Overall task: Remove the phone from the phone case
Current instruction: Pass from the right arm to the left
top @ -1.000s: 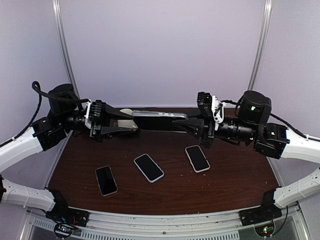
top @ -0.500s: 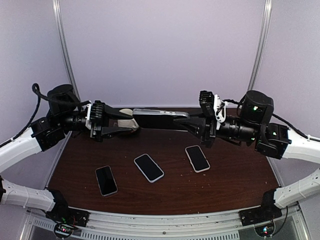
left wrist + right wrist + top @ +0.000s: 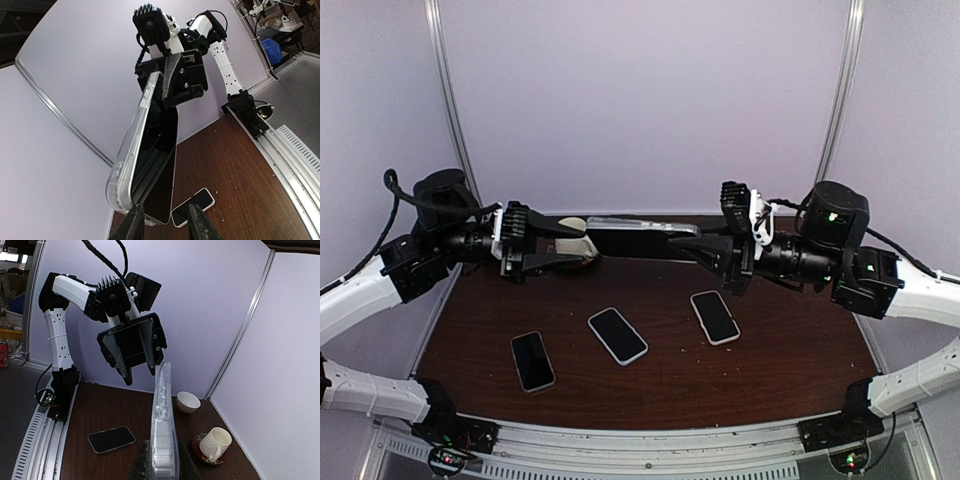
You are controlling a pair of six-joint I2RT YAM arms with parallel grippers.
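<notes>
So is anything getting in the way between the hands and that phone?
Nothing visible. The left hand is open just short of the phone at one end, and the right hand pinches the case at the other.

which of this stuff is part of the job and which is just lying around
Part of the job:
- phone
- clear case
- left hand
- right hand

Just lying about:
- loose phones
- mug
- bowl

Three phones (image 3: pixel 533 360) (image 3: pixel 617 335) (image 3: pixel 714 317) on the table (image 3: pixel 780 350) below left gripper (image 3: pixel 591 246) and right gripper (image 3: pixel 692 243); mug (image 3: pixel 215 442), bowl (image 3: pixel 188 401) beside the left.
</notes>
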